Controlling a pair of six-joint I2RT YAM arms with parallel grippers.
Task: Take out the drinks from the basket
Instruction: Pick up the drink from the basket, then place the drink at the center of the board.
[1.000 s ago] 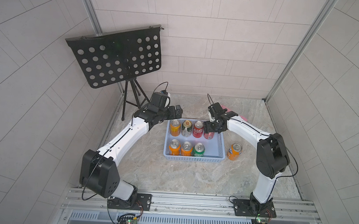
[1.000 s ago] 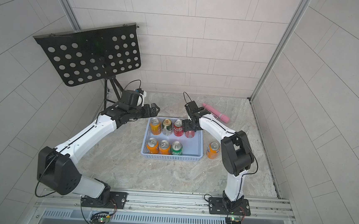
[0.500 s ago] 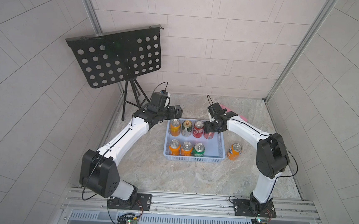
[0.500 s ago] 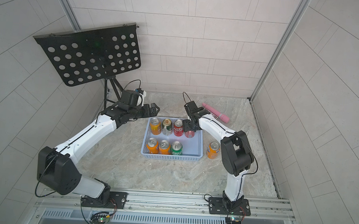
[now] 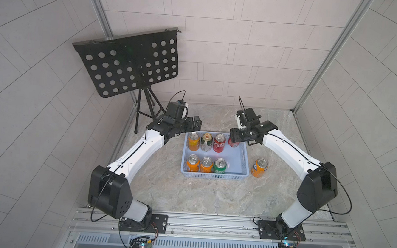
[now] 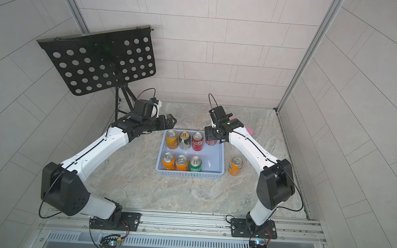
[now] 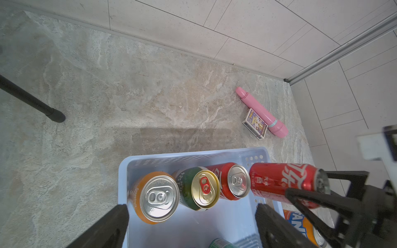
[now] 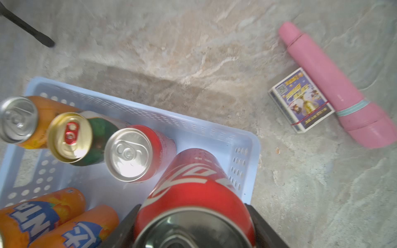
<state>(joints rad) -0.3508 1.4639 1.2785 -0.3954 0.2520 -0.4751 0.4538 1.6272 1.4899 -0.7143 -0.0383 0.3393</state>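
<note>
Red can [image 8: 193, 189]: far right corner of the basket [image 5: 214, 176], silver top toward the right wrist, bottom toward the basket floor.
Right gripper [image 5: 235, 138]: squeezes the can's top end; arm stretched in from the right.
Left gripper [image 5: 196, 124]: spread wide, holds nothing, beside the far left corner.

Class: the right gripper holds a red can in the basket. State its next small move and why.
Probably lift the red can straight up before moving sideways: the right gripper is shut on it, and the basket wall and a second red can stand close beside it.
</note>
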